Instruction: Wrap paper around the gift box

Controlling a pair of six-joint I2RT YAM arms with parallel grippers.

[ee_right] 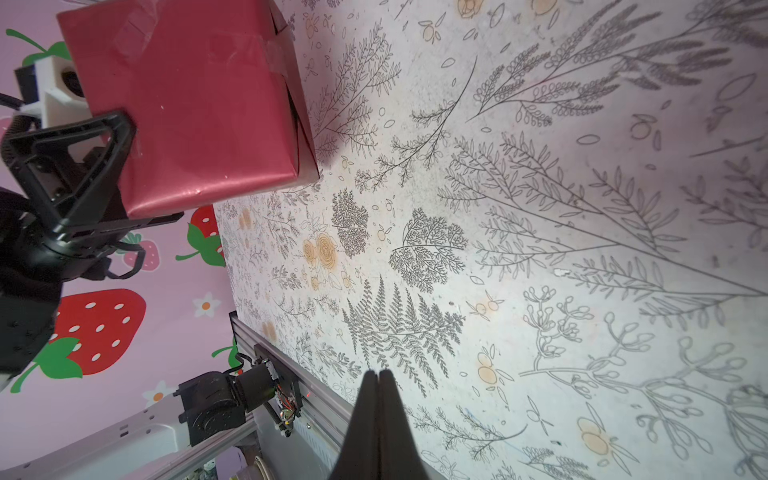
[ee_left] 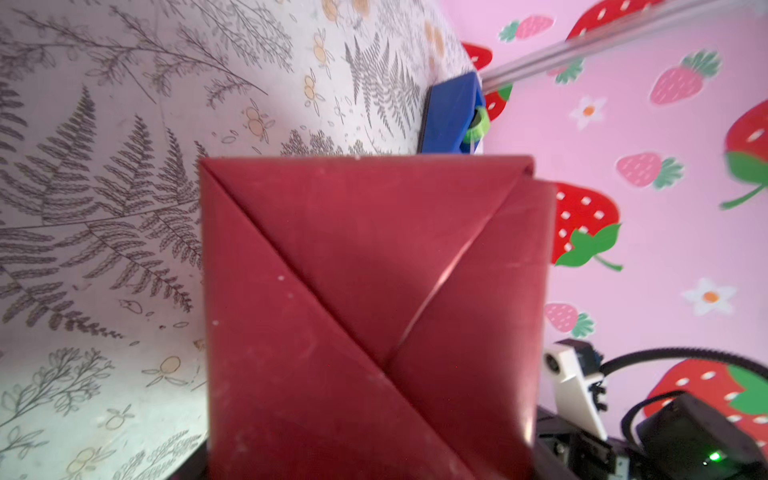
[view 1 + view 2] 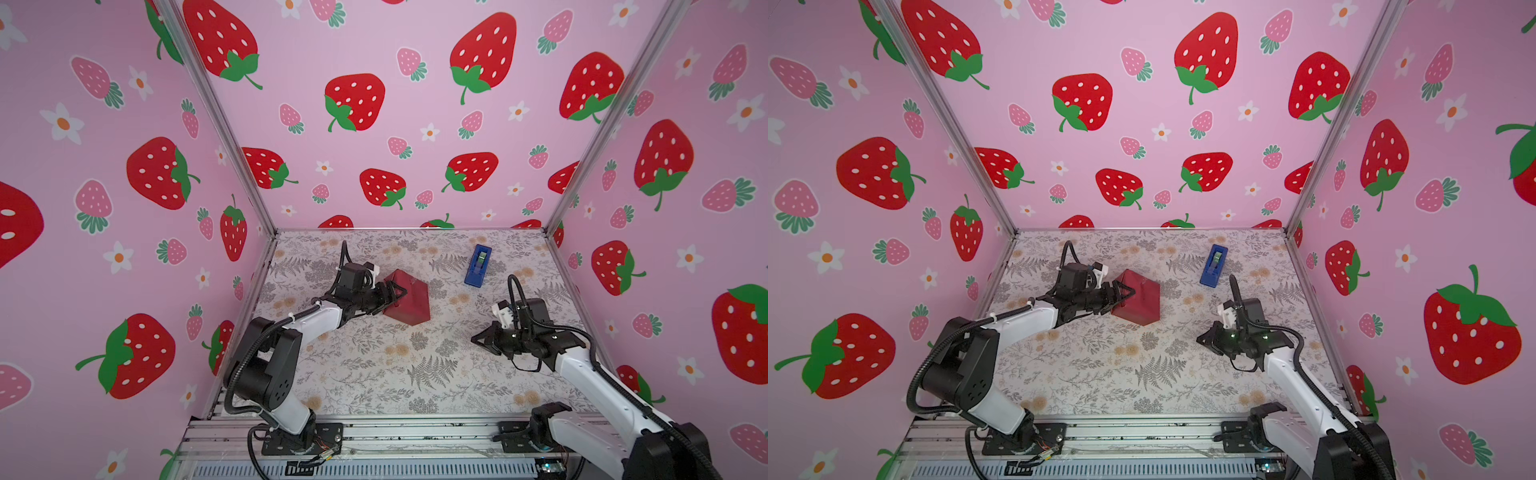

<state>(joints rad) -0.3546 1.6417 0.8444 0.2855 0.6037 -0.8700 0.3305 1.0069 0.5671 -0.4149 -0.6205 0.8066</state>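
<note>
My left gripper (image 3: 395, 296) clamps gift box, jaws wide, over paper (image 3: 411, 301); sits left-centre of table (image 3: 374, 374); right gripper (image 1: 378, 376) pinched closed, empty; likely light, stiff, slick; hold flat faces, spare folds.

Pink strawberry-print walls (image 3: 374, 62), fern-patterned tabletop (image 3: 415, 340), aluminium frame posts (image 3: 223, 124)

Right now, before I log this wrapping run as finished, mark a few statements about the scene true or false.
1. The paper covers every visible face of the gift box: true.
2. The right gripper is open: false; its fingers are pressed together, holding nothing.
3. The tape dispenser sits in a gripper: false; it lies on the table, apart from both.
4. The left gripper has its jaws astride the gift box: true.
</note>
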